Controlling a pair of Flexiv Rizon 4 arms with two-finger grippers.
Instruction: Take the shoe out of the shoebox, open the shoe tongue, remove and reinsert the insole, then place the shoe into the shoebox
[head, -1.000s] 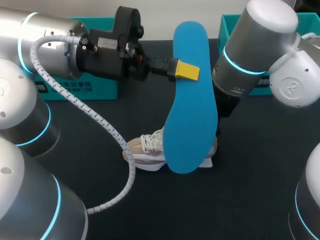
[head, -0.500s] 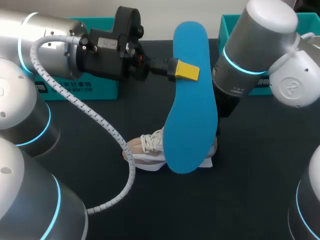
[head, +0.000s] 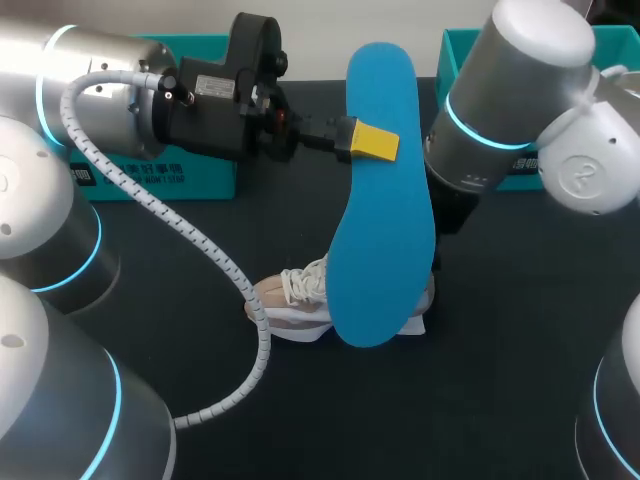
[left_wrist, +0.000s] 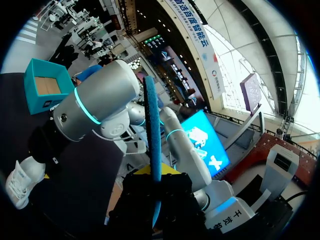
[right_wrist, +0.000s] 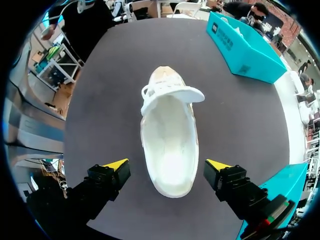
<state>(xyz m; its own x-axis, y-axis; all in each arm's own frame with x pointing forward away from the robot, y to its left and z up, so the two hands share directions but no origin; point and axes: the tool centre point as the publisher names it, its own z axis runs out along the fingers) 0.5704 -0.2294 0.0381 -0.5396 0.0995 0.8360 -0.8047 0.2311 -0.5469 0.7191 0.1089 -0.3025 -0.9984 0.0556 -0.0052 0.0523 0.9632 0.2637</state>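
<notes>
My left gripper (head: 372, 142) is shut on a blue insole (head: 380, 210), holding it upright above the table by one long edge. In the left wrist view the insole (left_wrist: 152, 120) shows edge-on, rising from between the fingers of the left gripper (left_wrist: 156, 181). Under it a white shoe (head: 293, 292) stands on the dark table, partly hidden by the insole. In the right wrist view the shoe (right_wrist: 169, 135) has its tongue (right_wrist: 175, 94) folded forward and its inside bare. My right gripper (right_wrist: 168, 166) hangs open over the heel, one finger to each side, not touching.
One teal shoebox (head: 150, 178) stands at the back left behind my left arm, and a second teal box (head: 465, 50) at the back right behind my right arm. The dark table (head: 500, 350) is bare in front of the shoe.
</notes>
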